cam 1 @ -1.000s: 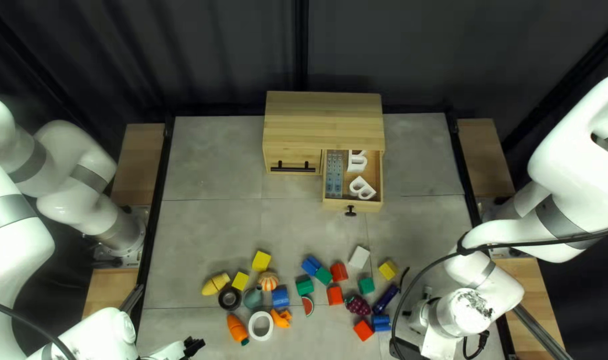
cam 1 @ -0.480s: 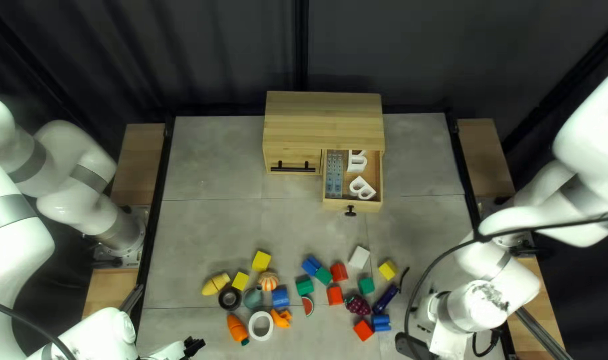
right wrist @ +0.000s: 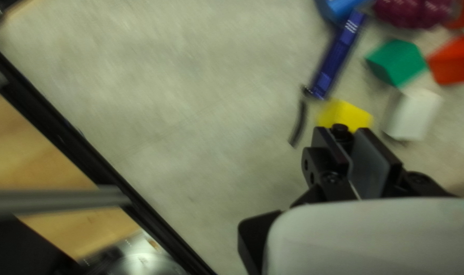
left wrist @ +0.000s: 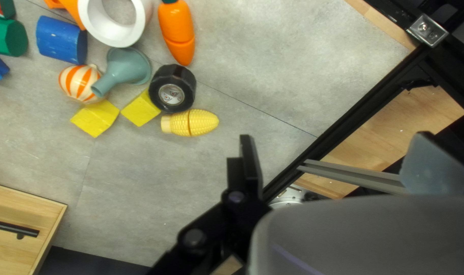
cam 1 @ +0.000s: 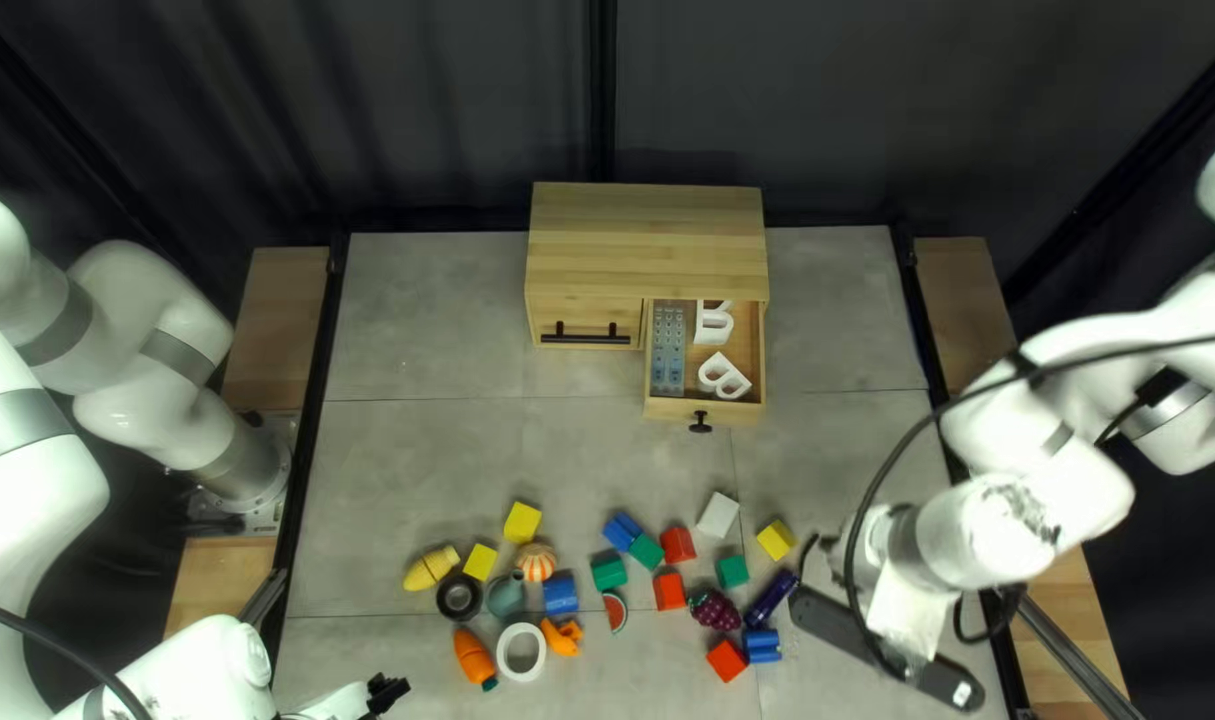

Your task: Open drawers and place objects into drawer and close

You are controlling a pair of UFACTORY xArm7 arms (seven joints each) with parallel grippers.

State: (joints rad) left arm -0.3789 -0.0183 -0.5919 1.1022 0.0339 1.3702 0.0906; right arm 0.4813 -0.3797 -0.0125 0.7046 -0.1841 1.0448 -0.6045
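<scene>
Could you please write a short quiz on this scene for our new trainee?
1. True or false: the drawer holding the white letter-shaped pieces stands open.

2. Multiple choice: in the left wrist view, which of these lies right beside the toy corn?
A) the toy carrot
B) the roll of black tape
C) the watermelon slice

3. Count: how many yellow blocks lie on the table in the top left view, leaving out the toy corn?

Key: 1. True; 2. B; 3. Three
</scene>
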